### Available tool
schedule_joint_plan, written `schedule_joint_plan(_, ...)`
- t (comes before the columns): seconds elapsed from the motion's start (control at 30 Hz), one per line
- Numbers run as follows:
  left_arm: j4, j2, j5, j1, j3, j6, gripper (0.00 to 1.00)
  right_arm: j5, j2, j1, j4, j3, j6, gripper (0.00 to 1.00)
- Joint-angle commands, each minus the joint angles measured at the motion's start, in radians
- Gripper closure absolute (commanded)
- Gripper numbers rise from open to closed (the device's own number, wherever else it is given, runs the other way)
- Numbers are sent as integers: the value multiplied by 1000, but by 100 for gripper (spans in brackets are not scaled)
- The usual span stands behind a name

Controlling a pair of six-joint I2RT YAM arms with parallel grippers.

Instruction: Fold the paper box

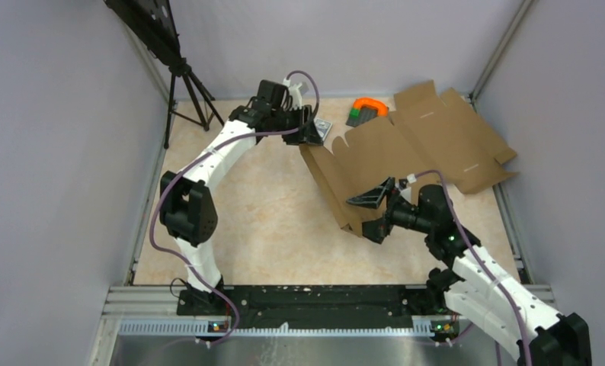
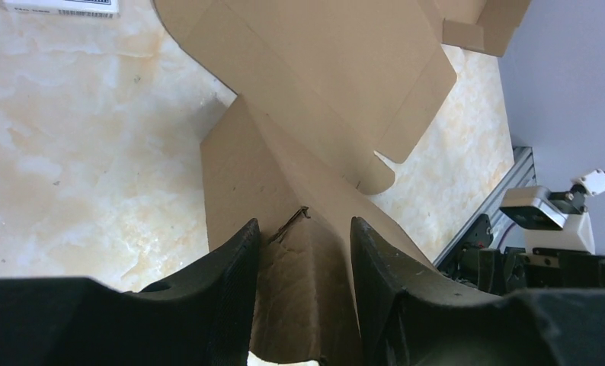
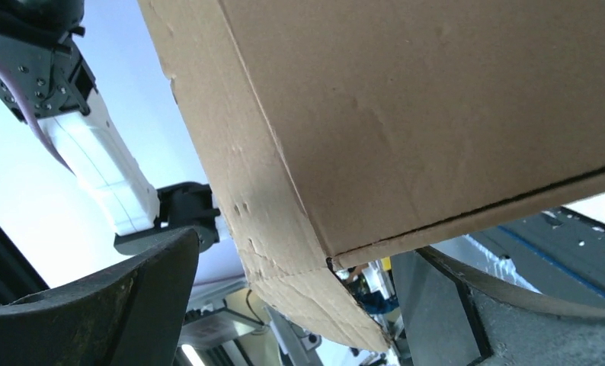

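Left wrist, paper box flap gripped in left hand

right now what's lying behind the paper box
Behind the paper box: a flat cardboard sheet and an orange-and-green object. The box hides part of that sheet's near edge.

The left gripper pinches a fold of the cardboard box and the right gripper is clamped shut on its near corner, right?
No: the right gripper is open, jaws wide either side of the paper box corner, as the right wrist view shows. The left gripper does pinch a fold.
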Motion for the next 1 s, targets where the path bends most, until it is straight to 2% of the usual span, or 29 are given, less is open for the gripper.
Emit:
schedule_joint_plan(0.0, -75, -83, 106, -29, -14, -6, 53, 116, 37, 54, 87, 92, 5, 10)
schedule_joint_plan(0.13, -162, -141, 69, -21, -18, 47, 53, 192, 92, 171, 239, 73, 95, 11)
schedule_joint_plan(0.3, -411, -147, -1, -22, 119, 160, 54, 357, 209, 401, 465, 52, 222, 13)
schedule_joint_plan(0.4, -497, -158, -39, -21, 147, 197, 55, 407, 309, 510, 585, 68, 253, 13)
schedule_joint_plan(0.73, -629, -210, -181, -21, 140, 244, 54, 469, 467, 569, 831, 83, 349, 15)
schedule_joint_plan(0.9, -652, -115, -177, -22, 214, 252, 54, 533, 485, 579, 959, 30, 433, 15)
schedule_joint_plan(0.97, -657, -65, -183, -21, 233, 254, 53, 568, 470, 579, 969, -1, 455, 11)
